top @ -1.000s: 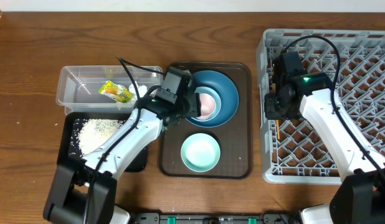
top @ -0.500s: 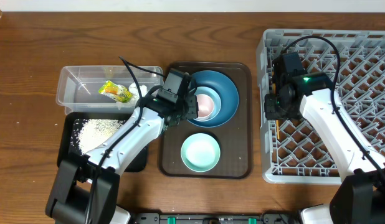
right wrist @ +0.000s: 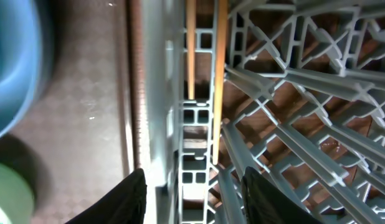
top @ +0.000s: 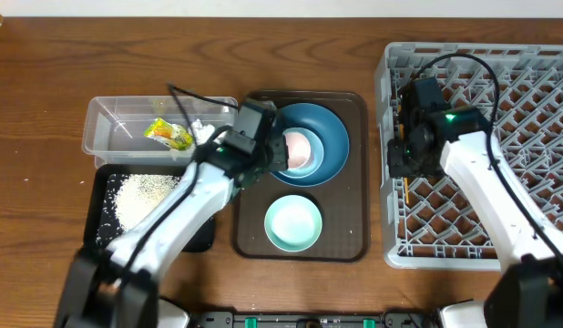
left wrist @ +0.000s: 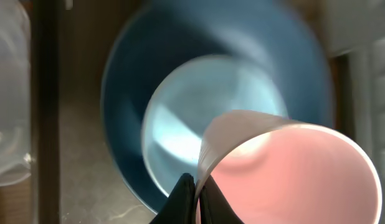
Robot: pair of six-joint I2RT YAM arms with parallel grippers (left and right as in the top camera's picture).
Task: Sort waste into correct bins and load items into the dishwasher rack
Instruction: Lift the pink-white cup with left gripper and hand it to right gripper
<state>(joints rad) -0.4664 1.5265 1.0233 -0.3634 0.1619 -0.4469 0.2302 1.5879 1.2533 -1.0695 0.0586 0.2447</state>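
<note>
My left hand [left wrist: 191, 186] has closed since a second ago and now pinches the rim of the pink cup [left wrist: 292, 174], just above the small light blue bowl [left wrist: 180, 118] inside the blue plate [left wrist: 121, 143] (all on the brown tray [top: 343, 219]). My right hand [right wrist: 199, 190] stands open over the dishwasher rack [right wrist: 304, 93], where both chopsticks [right wrist: 218, 81] lie.

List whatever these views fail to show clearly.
- Left wrist: pink cup partly cut off by the bottom edge; light blue bowl blurred.
- Right wrist: chopsticks run off the top edge.
- Overhead: chopsticks mostly hidden by the right arm.
</note>
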